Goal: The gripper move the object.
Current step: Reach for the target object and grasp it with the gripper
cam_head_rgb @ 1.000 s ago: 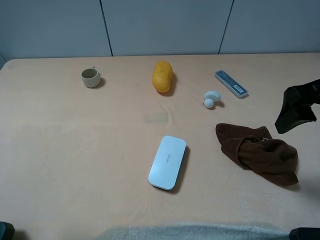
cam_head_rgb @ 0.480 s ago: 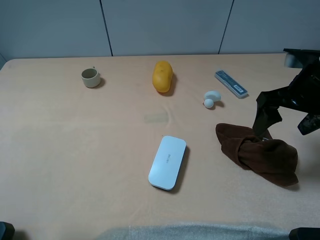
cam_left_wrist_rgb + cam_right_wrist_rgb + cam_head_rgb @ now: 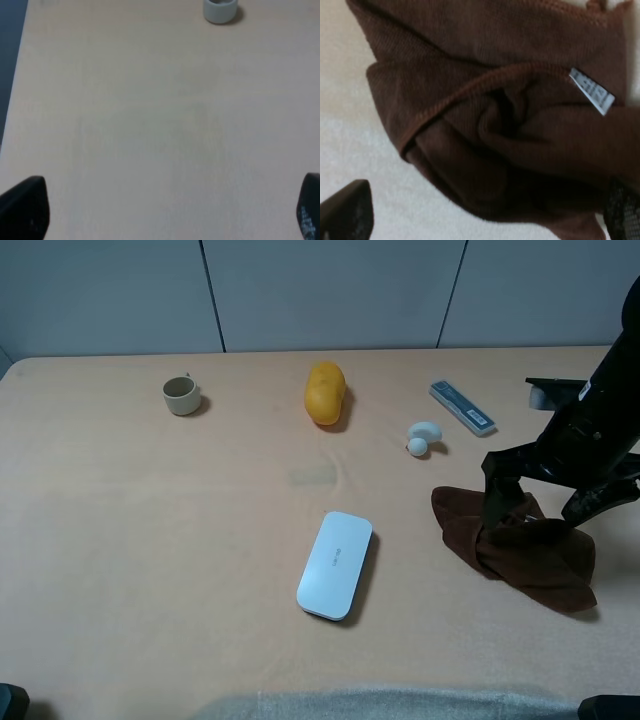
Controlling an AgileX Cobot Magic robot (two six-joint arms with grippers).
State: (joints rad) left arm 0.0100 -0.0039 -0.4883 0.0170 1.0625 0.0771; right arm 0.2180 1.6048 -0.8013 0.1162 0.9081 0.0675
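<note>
Brown cloth [image 3: 485,100] looks soft, finely ribbed; table [image 3: 150,540] matt.

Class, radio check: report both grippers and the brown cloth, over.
Right gripper open, low over brown cloth, no grip yet. Left gripper open above table. Nothing lying on cloth.

The tag [image 3: 592,91] on the cloth [image 3: 470,125] seems printed, but nothing is legible.

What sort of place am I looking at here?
Probably a robot test bench: a black gripper at a crumpled brown cloth, with an unrelated cup and yellow fruit spread on a plain table.
</note>
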